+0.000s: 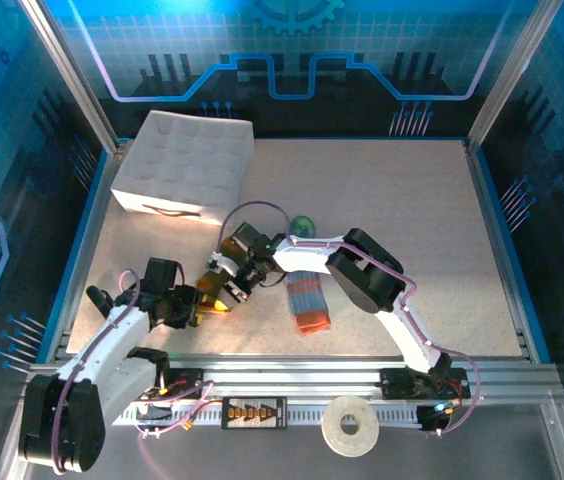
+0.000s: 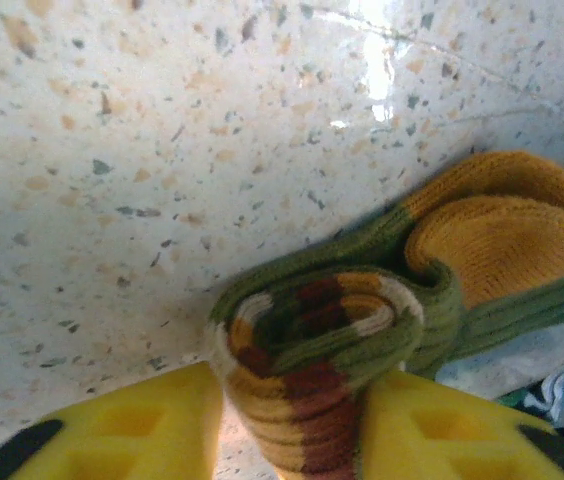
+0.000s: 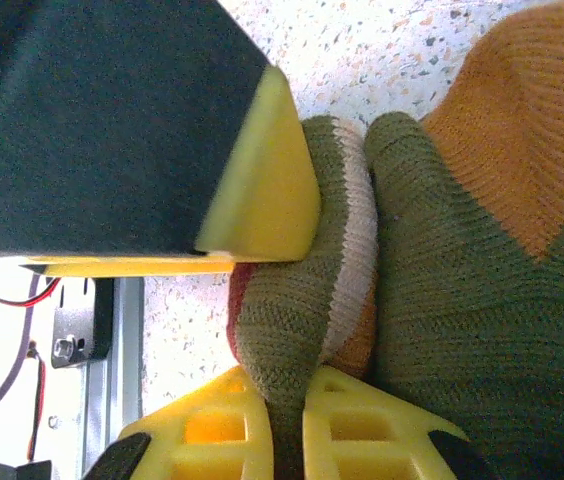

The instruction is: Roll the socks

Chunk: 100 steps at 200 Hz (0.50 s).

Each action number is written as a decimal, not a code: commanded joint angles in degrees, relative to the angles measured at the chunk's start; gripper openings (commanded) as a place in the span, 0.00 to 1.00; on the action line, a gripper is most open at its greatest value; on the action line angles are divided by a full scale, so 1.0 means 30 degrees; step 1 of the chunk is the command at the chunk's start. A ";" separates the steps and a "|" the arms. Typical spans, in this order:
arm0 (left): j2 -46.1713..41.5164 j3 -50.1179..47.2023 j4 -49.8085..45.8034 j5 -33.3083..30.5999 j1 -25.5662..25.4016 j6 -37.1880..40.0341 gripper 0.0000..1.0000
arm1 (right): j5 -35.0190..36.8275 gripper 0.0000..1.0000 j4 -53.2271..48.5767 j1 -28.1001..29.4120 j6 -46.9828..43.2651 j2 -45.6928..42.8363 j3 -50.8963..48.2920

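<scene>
The olive green sock [image 2: 314, 335] is wound into a roll with mustard, maroon and cream stripes, and its mustard toe [image 2: 507, 235] lies flat behind it. My left gripper [image 2: 297, 390] is shut on that roll, a yellow finger [image 2: 122, 430] pressing each side. My right gripper [image 3: 287, 385] pinches a fold of the same olive sock [image 3: 307, 300] between its yellow fingers [image 3: 372, 430]. In the top view the two grippers, left [image 1: 200, 305] and right [image 1: 234, 288], meet over the olive sock [image 1: 217, 294] at front left. The blue-grey sock [image 1: 307, 298] lies flat just to the right, orange cuff nearest me.
A white tufted cushion box [image 1: 184, 165] sits at the back left. A roll of tape [image 1: 350, 427] rests on the front rail [image 1: 292, 375]. Blue panels wall the table. The right arm's links [image 1: 362, 270] span above the blue-grey sock.
</scene>
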 commanded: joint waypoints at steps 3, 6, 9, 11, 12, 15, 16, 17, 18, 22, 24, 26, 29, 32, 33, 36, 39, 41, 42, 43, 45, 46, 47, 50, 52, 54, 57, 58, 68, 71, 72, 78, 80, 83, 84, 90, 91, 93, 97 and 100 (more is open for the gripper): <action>0.1204 -0.0632 -0.2279 -0.0433 0.0016 0.0231 0.30 | 0.1921 0.10 -0.2146 0.0062 -0.0080 0.1065 -0.0276; 0.1281 -0.0664 -0.2377 -0.0450 0.0016 0.0242 0.30 | 0.2039 0.12 -0.2140 0.0097 -0.0266 0.0970 -0.0317; 0.1364 -0.0712 -0.2444 -0.0492 0.0016 0.0232 0.30 | 0.2127 0.14 -0.2139 0.0135 -0.0483 0.0954 -0.0336; 0.1418 -0.0720 -0.2471 -0.0522 0.0016 0.0241 0.30 | 0.2195 0.15 -0.2139 0.0183 -0.0602 0.0953 -0.0348; 0.1418 -0.0721 -0.2500 -0.0556 0.0016 0.0242 0.30 | 0.2211 0.15 -0.2124 0.0205 -0.0675 0.0952 -0.0364; 0.1494 -0.0722 -0.2587 -0.0597 0.0016 0.0232 0.30 | 0.2328 0.17 -0.2111 0.0258 -0.0922 0.0527 -0.0386; 0.1514 -0.0708 -0.2631 -0.0623 0.0016 0.0238 0.30 | 0.2351 0.18 -0.2096 0.0272 -0.0997 0.0432 -0.0413; 0.1539 -0.0715 -0.2668 -0.0636 0.0016 0.0226 0.30 | 0.2407 0.18 -0.2088 0.0294 -0.1048 0.0355 -0.0426; 0.1566 -0.0704 -0.2686 -0.0657 0.0016 0.0205 0.30 | 0.2434 0.19 -0.2084 0.0305 -0.1147 0.0302 -0.0448; 0.1632 -0.0690 -0.2874 -0.0713 0.0016 0.0214 0.30 | 0.2653 0.21 -0.2049 0.0405 -0.1491 0.0106 -0.0515; 0.1676 -0.0656 -0.2923 -0.0745 0.0016 0.0214 0.30 | 0.2729 0.21 -0.2058 0.0441 -0.1645 0.0030 -0.0546; 0.1716 -0.0625 -0.2986 -0.0775 0.0016 0.0236 0.29 | 0.2844 0.22 -0.2031 0.0479 -0.1837 -0.0077 -0.0591; 0.1795 -0.0579 -0.3077 -0.0815 0.0016 0.0283 0.29 | 0.3030 0.23 -0.1975 0.0530 -0.2075 -0.0224 -0.0675; 0.1871 -0.0521 -0.3157 -0.0849 0.0023 0.0314 0.29 | 0.3159 0.24 -0.1884 0.0592 -0.2328 -0.0396 -0.0762; 0.1908 -0.0505 -0.3195 -0.0866 0.0020 0.0337 0.29 | 0.3250 0.25 -0.1850 0.0615 -0.2402 -0.0469 -0.0806; 0.1977 -0.0432 -0.3304 -0.0903 0.0017 0.0347 0.29 | 0.3406 0.25 -0.1700 0.0635 -0.2625 -0.0672 -0.0991; 0.2058 -0.0382 -0.3387 -0.0911 0.0016 0.0381 0.29 | 0.3591 0.26 -0.1480 0.0689 -0.2840 -0.0899 -0.1190; 0.2119 -0.0352 -0.3417 -0.0919 0.0023 0.0402 0.29 | 0.3726 0.27 -0.1308 0.0731 -0.2985 -0.1071 -0.1330; 0.2149 -0.0332 -0.3427 -0.0916 0.0020 0.0411 0.29 | 0.3782 0.28 -0.1225 0.0743 -0.3039 -0.1158 -0.1398; 0.2179 -0.0308 -0.3432 -0.0914 0.0018 0.0430 0.29 | 0.3825 0.28 -0.1082 0.0749 -0.3124 -0.1260 -0.1505; 0.2223 -0.0275 -0.3450 -0.0913 0.0017 0.0466 0.29 | 0.4011 0.28 -0.0827 0.0776 -0.3247 -0.1439 -0.1702; 0.2259 -0.0235 -0.3444 -0.0912 0.0016 0.0486 0.29 | 0.4153 0.29 -0.0515 0.0804 -0.3321 -0.1682 -0.1920; 0.2292 -0.0230 -0.3440 -0.0912 0.0016 0.0511 0.29 | 0.4153 0.29 -0.0515 0.0804 -0.3321 -0.1682 -0.1920; 0.2358 -0.0189 -0.3437 -0.0898 0.0016 0.0574 0.29 | 0.4395 0.31 -0.0028 0.0838 -0.3465 -0.2043 -0.2335; 0.2421 -0.0157 -0.3466 -0.0887 0.0016 0.0604 0.29 | 0.4527 0.31 0.0410 0.0857 -0.3566 -0.2294 -0.2664; 0.2489 -0.0127 -0.3488 -0.0891 0.0009 0.0619 0.29 | 0.4678 0.32 0.0784 0.0869 -0.3643 -0.2555 -0.2959; 0.2555 -0.0088 -0.3502 -0.0869 0.0015 0.0649 0.29 | 0.4900 0.34 0.1497 0.0887 -0.3762 -0.2866 -0.3475; 0.2601 -0.0068 -0.3513 -0.0862 0.0016 0.0651 0.29 | 0.4970 0.35 0.1700 0.0894 -0.3793 -0.3052 -0.3613; 0.2846 0.0123 -0.3596 -0.0828 0.0017 0.0788 0.29 | 0.5867 0.40 0.4106 0.0999 -0.4494 -0.4525 -0.5389; 0.2914 0.0148 -0.3622 -0.0861 -0.0006 0.0821 0.29 | 0.6253 0.41 0.4867 0.1060 -0.4784 -0.4903 -0.5929; 0.2942 0.0167 -0.3646 -0.0843 -0.0009 0.0825 0.29 | 0.6394 0.42 0.5129 0.1084 -0.4919 -0.5081 -0.6114; 0.3034 0.0282 -0.3728 -0.0853 -0.0013 0.0854 0.29 | 0.7204 0.45 0.6607 0.1296 -0.5663 -0.5987 -0.7190; 0.3081 0.0327 -0.3744 -0.0854 -0.0013 0.0865 0.29 | 0.7522 0.47 0.7218 0.1367 -0.5918 -0.6247 -0.7620; 0.3116 0.0368 -0.3761 -0.0872 -0.0013 0.0900 0.29 | 0.7980 0.49 0.8043 0.1465 -0.6331 -0.6657 -0.8196; 0.3146 0.0394 -0.3760 -0.0872 -0.0013 0.0909 0.29 | 0.8165 0.50 0.8328 0.1535 -0.6470 -0.6719 -0.8390; 0.3214 0.0494 -0.3766 -0.0863 -0.0013 0.0946 0.29 | 0.9265 0.55 0.9824 0.1832 -0.7413 -0.7471 -0.9426; 0.3224 0.0501 -0.3777 -0.0858 -0.0013 0.0946 0.29 | 0.9423 0.56 1.0317 0.1909 -0.7567 -0.7522 -0.9635; 0.3253 0.0528 -0.3815 -0.0855 -0.0035 0.0925 0.29 | 0.9857 0.57 1.0921 0.2025 -0.7844 -0.7736 -0.9924; 0.3284 0.0603 -0.3905 -0.0863 -0.0042 0.0936 0.29 | 1.0622 0.60 1.1877 0.2259 -0.8498 -0.8059 -1.0459; 0.3331 0.0670 -0.3957 -0.0866 -0.0042 0.0920 0.29 | 1.1271 0.61 1.2467 0.2452 -0.8975 -0.8202 -1.0781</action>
